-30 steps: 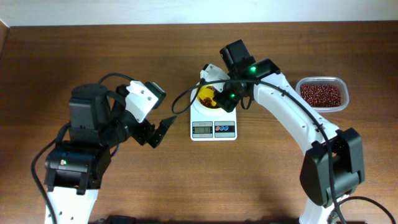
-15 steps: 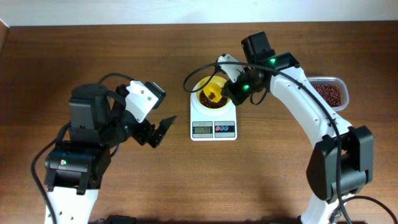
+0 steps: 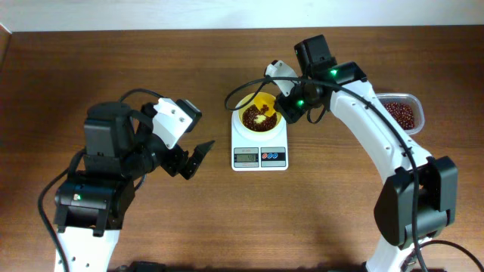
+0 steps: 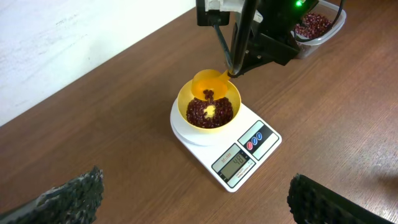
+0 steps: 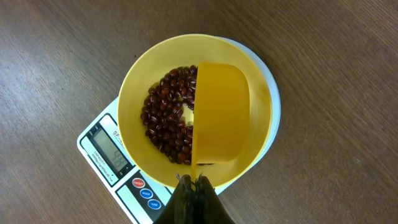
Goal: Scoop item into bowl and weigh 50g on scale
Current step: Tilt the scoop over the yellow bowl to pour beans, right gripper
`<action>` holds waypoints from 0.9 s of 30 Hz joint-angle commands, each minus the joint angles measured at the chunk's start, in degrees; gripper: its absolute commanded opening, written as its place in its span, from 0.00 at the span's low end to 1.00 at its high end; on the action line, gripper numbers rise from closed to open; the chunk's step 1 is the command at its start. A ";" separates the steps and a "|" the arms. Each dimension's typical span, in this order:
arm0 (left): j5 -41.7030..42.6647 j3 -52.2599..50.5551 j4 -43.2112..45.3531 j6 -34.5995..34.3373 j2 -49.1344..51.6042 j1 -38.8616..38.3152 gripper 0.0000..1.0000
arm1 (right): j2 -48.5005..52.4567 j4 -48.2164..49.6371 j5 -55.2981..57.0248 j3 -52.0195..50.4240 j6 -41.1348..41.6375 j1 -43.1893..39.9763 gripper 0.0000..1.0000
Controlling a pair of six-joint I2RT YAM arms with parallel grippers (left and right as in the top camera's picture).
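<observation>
The pale yellow bowl (image 3: 245,106) stands on the white scale (image 3: 259,157) and holds a layer of red-brown beans (image 3: 252,119). My right gripper (image 3: 290,106) is shut on the handle of a yellow scoop (image 3: 265,110), whose cup hangs tilted over the bowl. In the right wrist view the gripper (image 5: 194,183) pinches the scoop (image 5: 221,112) over the bowl (image 5: 134,93), beans (image 5: 163,118) and scale (image 5: 109,152). My left gripper (image 3: 193,160) is open and empty, left of the scale. The left wrist view shows the bowl (image 4: 183,107), scoop (image 4: 208,82) and scale (image 4: 239,163).
A clear plastic tub (image 3: 414,113) with more beans stands at the right, behind my right arm; it also shows in the left wrist view (image 4: 314,28). The right arm reaches over the table between tub and scale. A pale wall borders the far edge.
My right arm has swung right and back, drawing the scoop a little way across the bowl. More beans lie in the bowl. The left arm has not moved.
</observation>
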 commanded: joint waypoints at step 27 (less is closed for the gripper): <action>-0.22 1.11 0.09 -0.68 -0.02 0.17 0.99 | -3.48 2.10 5.60 1.31 0.42 2.97 0.04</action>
